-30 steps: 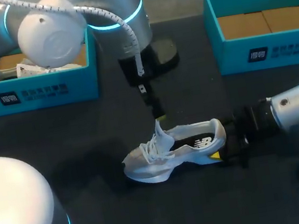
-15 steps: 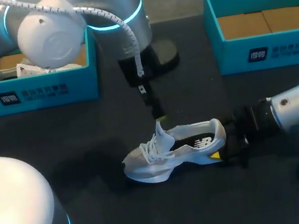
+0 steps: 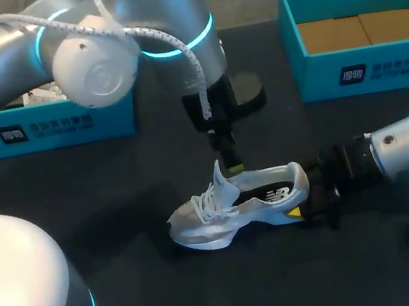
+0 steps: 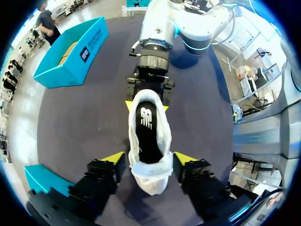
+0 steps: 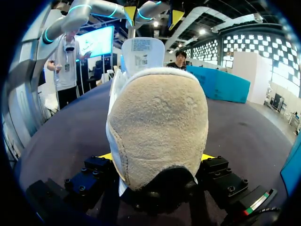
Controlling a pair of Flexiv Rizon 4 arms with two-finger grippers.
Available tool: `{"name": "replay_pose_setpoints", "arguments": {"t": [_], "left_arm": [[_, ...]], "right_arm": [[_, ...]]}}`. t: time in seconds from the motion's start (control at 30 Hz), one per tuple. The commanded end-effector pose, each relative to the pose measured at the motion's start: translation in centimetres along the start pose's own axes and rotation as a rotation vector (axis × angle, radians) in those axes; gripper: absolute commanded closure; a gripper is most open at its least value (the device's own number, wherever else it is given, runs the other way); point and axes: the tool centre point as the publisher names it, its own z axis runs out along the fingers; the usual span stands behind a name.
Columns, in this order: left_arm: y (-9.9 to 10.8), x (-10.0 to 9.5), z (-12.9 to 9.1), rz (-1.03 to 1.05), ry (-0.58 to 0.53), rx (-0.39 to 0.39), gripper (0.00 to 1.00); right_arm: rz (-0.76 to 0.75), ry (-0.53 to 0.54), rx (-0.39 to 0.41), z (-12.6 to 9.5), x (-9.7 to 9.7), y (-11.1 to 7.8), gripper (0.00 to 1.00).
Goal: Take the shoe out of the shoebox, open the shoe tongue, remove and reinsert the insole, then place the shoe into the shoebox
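Observation:
A white sneaker (image 3: 237, 206) lies on its sole on the dark table, toe to the left, tongue (image 3: 217, 176) standing up. My right gripper (image 3: 307, 200) is shut on its heel; in the right wrist view the suede heel (image 5: 157, 122) fills the space between the yellow tips of the right gripper (image 5: 157, 157). My left gripper (image 3: 232, 166) hangs just above the shoe's opening, beside the tongue. From the left wrist the shoe (image 4: 149, 136) shows its black insole, and the open left gripper (image 4: 149, 158) straddles the tongue end, a fingertip (image 4: 115, 157) on each side. The right gripper (image 4: 146, 106) is ahead at the heel.
A teal shoebox (image 3: 66, 125) stands at the back left, partly behind my left arm, with something white inside. A second teal shoebox (image 3: 367, 71) at the back right shows a brown cardboard floor. Dark tabletop surrounds the shoe.
My left arm has swung to the right and its gripper has dropped slightly, from above the tongue tip to beside it over the shoe's opening. Shoe and right arm have not moved.

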Motion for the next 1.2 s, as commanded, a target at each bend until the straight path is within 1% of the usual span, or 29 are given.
{"name": "replay_pose_setpoints", "arguments": {"t": [0.03,0.13,0.27,0.37,0.4,1.2], "left_arm": [[-1.4,-0.2,1.4,0.002,0.013,-0.004,1.0],[-2.1,0.3,2.1,0.011,0.019,-0.005,1.0],[-3.2,1.2,3.5,0.028,0.036,-0.013,1.0],[-3.5,1.5,3.8,0.028,0.035,-0.019,1.0],[-3.7,1.8,4.2,0.023,0.032,-0.041,1.0],[-3.7,1.8,4.2,0.023,0.032,-0.041,1.0]], "right_arm": [[0.0,-0.003,0.002,0.3,0.0,0.0,1.0],[0.0,-0.003,0.002,0.3,0.0,0.0,1.0],[0.0,-0.003,0.002,0.3,0.0,0.0,1.0],[0.0,-0.003,0.002,0.3,0.0,0.0,1.0],[0.0,-0.003,0.002,0.3,0.0,0.0,1.0],[0.0,-0.003,0.002,0.3,0.0,0.0,1.0]]}}
